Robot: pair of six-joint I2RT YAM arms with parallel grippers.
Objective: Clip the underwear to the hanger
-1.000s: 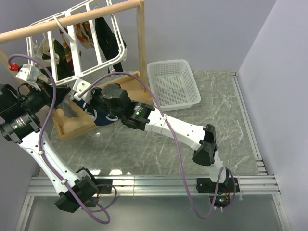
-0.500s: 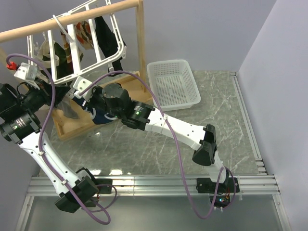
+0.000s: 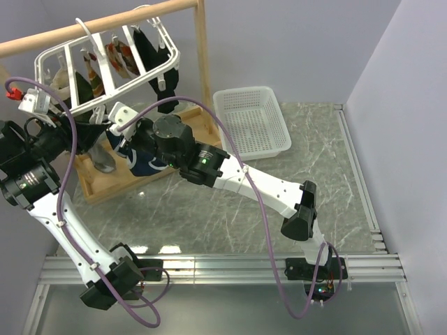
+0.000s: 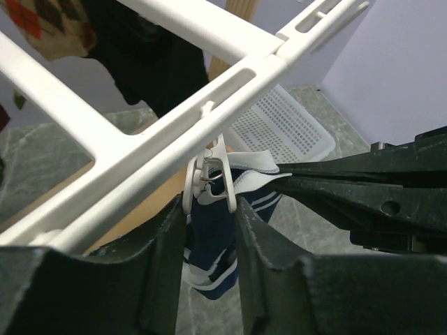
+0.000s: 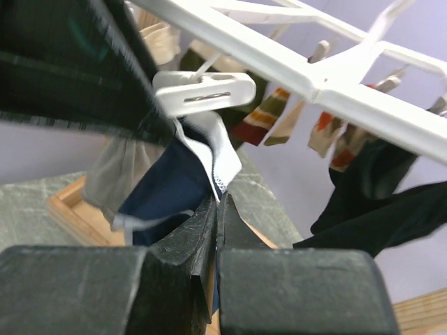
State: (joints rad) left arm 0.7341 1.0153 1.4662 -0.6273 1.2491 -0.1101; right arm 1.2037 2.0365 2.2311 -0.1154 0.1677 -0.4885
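Observation:
The navy underwear [image 3: 143, 165] with white trim hangs under the white hanger [image 3: 172, 54], below its near edge. In the left wrist view a white clip [image 4: 208, 180] on the hanger bar [image 4: 174, 132] bites the underwear's [image 4: 213, 244] white waistband. My left gripper [image 4: 209, 209] is partly open, and the clip's spread handles sit between its fingertips. My right gripper [image 5: 218, 202] is shut on the white waistband of the underwear [image 5: 167, 185] just below the clip [image 5: 206, 91]. From above, the left gripper [image 3: 103, 132] and right gripper [image 3: 129, 142] meet under the hanger.
The hanger hangs from a wooden rail [image 3: 84, 28] on a post [image 3: 203, 63] with a wooden base [image 3: 105, 185]. Black garments [image 3: 150, 52], patterned socks [image 3: 122, 56] and a beige cloth [image 3: 105, 157] hang from other clips. A white basket [image 3: 251, 122] stands to the right.
My left jaws have widened around the clip, and its handles have spread. The hanger has tipped up and back. The right gripper, still holding the underwear, has risen slightly with it.

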